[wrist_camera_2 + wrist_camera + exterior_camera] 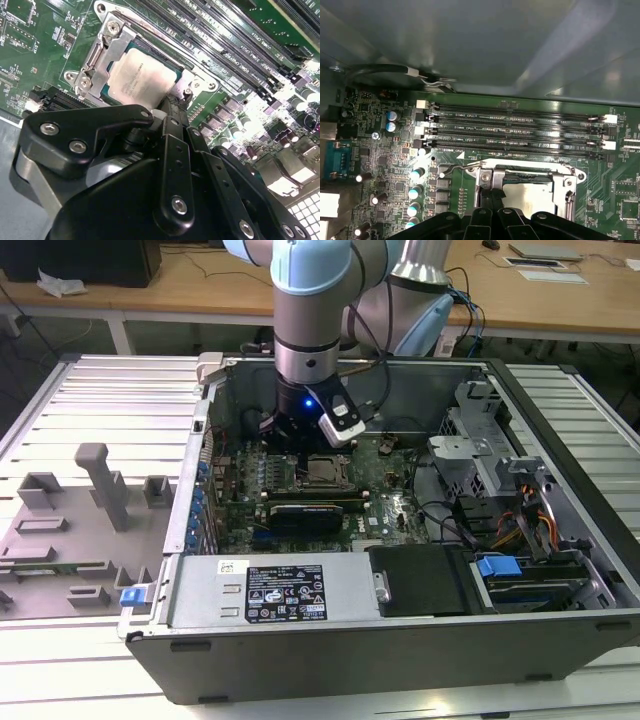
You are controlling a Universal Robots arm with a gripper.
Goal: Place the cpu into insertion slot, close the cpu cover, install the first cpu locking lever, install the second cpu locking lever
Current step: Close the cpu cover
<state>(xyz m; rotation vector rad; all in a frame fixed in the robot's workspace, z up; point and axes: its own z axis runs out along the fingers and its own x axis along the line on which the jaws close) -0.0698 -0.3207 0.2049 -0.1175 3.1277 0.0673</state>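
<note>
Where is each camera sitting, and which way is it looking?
Exterior view: off the arm, higher than the open computer case, looking down into it; the arm reaches in over the motherboard.
Second wrist view: on the arm, looking past the black gripper at the cpu.
First wrist view: on the arm, looking across the motherboard toward the memory slots; the gripper's black links show.
Shared: both wrist views show the gripper and the cpu.
</note>
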